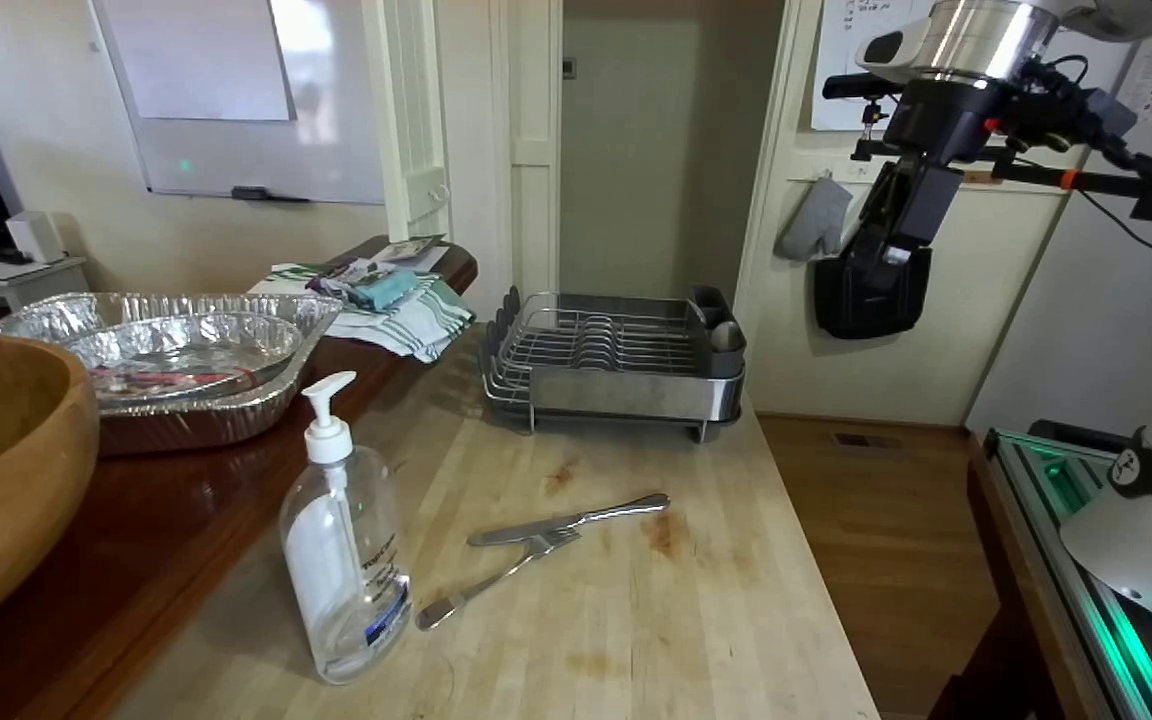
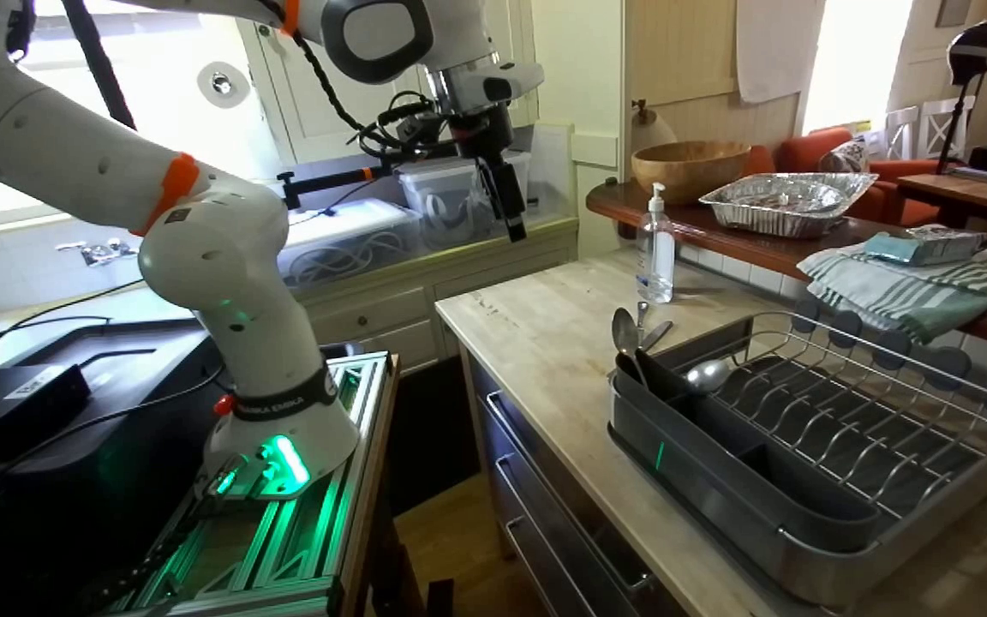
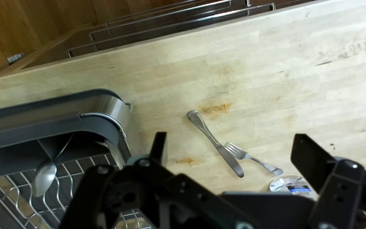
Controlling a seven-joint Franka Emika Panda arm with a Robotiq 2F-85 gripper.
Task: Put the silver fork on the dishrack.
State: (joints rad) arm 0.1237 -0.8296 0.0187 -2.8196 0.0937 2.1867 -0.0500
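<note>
In an exterior view, the fork (image 1: 501, 577) lay on the tabletop (image 1: 706, 620), its tines at the blade of a knife (image 1: 574, 520) and its handle end near the bottle (image 1: 346, 560); whether tines and blade overlapped was hard to tell. The rack (image 1: 626, 395) stood farther along the same surface. The task looked to be at its start: the approach to the fork seemed the step in hand. The end effector (image 1: 886, 250) hung high, well apart from both fork and knife. In an exterior view, the arm (image 2: 211, 231) leaned back from its base, then reached forward overhead with the wrist bent down, so that the end effector pointed down on a slight slant; fork and knife, beyond the rack, were too hidden to tell apart. In the wrist view, the fingers (image 3: 310, 162) stood wide apart and held nothing, with the fork below, framed in the gap but well apart from them. The next move, it seemed, called for lowering over the fork and turning the wrist, so that the fingers could close across the handle rather than along it; a grip well along the handle would best spare the knife.
</note>
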